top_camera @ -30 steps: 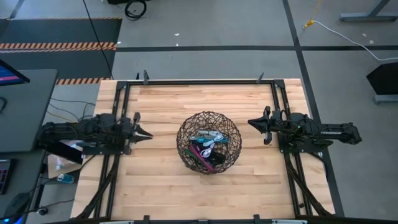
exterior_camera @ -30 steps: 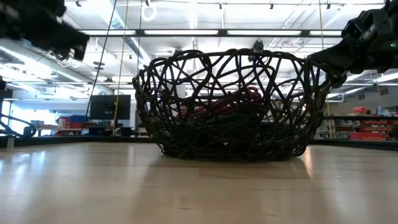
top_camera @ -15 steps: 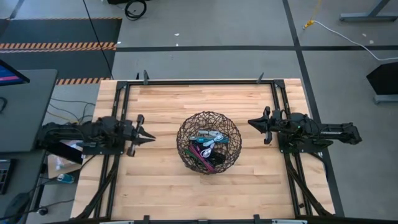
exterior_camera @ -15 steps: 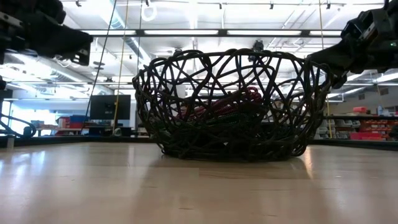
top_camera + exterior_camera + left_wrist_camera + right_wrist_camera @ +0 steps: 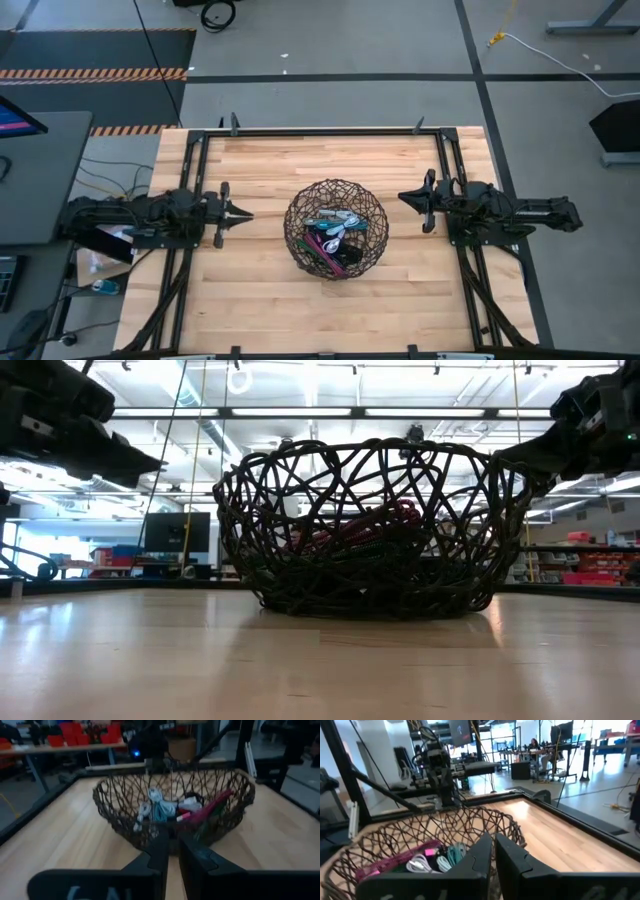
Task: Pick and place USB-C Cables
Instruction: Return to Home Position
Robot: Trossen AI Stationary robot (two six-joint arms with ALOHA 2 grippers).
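One pale, plank-grained wooden table (image 5: pixel 260 300) carries a round, dark basket (image 5: pixel 291 228) of tangled wire mesh at its centre. Inside lie the USB-C Cables (image 5: pixel 335 230), small coiled bundles in teal, white, pink and green. Both arms stretch level above the wood. The left gripper (image 5: pixel 246 214) is at the basket's nine o'clock and the right gripper (image 5: pixel 405 197) near two o'clock, the left with fingers slightly apart, the right with fingers pressed together, both on nothing. Since a second ago the left wrist has rolled, its tip slightly nearer the basket; the right is unmoved.
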